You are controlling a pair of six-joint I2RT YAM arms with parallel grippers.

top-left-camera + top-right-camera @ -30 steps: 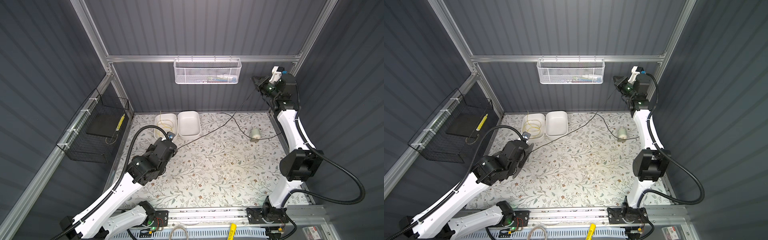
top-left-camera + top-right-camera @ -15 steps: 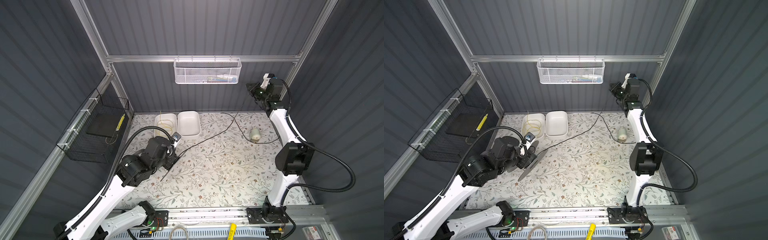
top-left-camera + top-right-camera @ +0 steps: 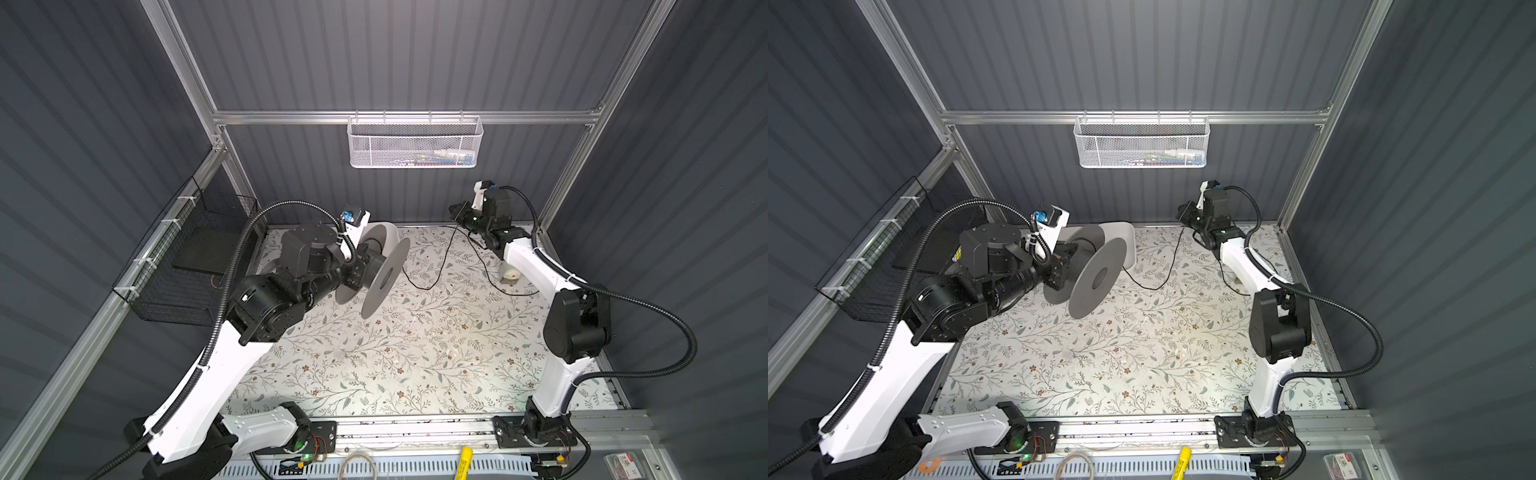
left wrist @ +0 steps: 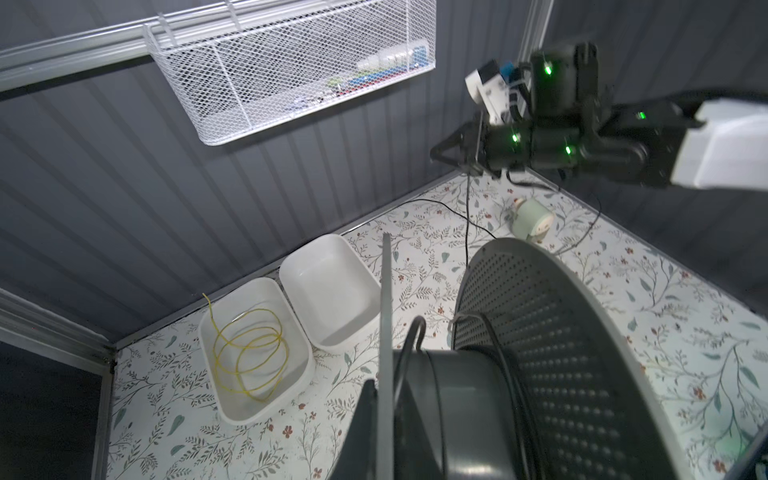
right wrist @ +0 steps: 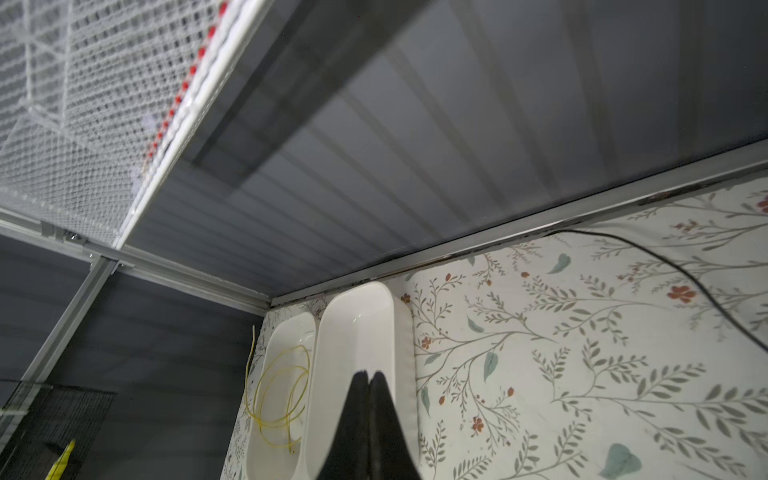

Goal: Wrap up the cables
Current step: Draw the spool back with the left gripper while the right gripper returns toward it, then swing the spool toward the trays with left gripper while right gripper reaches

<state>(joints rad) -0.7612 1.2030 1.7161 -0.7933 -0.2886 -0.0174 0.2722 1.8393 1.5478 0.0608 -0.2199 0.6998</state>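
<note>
Right gripper (image 3: 452, 208) pinched shut on the thin black flexible cord (image 4: 467, 208), drooping limp onto the floral table mat (image 3: 415, 353) toward the grey plastic spool (image 3: 384, 274) the left gripper (image 3: 355, 274) clamps. Looks light, floppy; I'd regrip nearer the spool.

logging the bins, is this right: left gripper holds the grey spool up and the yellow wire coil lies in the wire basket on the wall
Not quite. The yellow wire coil lies in a white tray on the table, not the wire basket; the left wrist view shows it. The left gripper does hold the grey spool up.
</note>
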